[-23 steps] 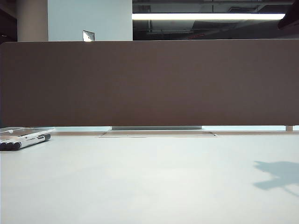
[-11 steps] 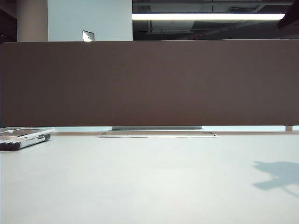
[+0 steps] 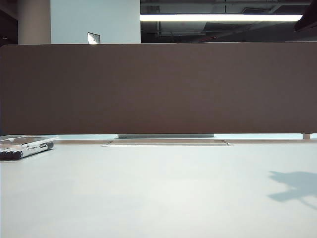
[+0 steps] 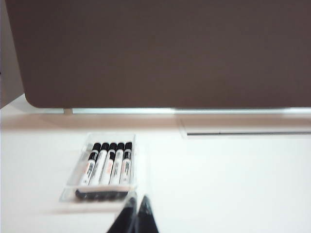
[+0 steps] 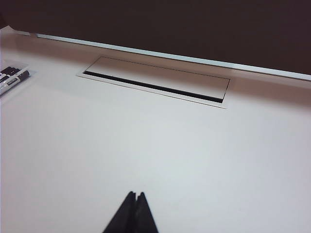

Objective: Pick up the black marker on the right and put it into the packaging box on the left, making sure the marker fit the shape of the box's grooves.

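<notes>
Several black markers (image 4: 109,165) with white barrels and black caps lie side by side in the clear packaging box (image 4: 72,188). I cannot tell one black marker apart from the others. My left gripper (image 4: 137,200) is shut and empty, held high above the table, short of the box. My right gripper (image 5: 135,194) is shut and empty above bare white table, far from the markers (image 5: 12,80). In the exterior view the box (image 3: 25,138) and a marker (image 3: 32,150) sit at the far left. Only my right gripper shows there, at the top right corner.
A brown partition (image 3: 158,89) closes off the back of the white table. A flat cable-slot cover (image 5: 155,82) is set into the table near the partition. An arm's shadow (image 3: 294,186) falls on the right side.
</notes>
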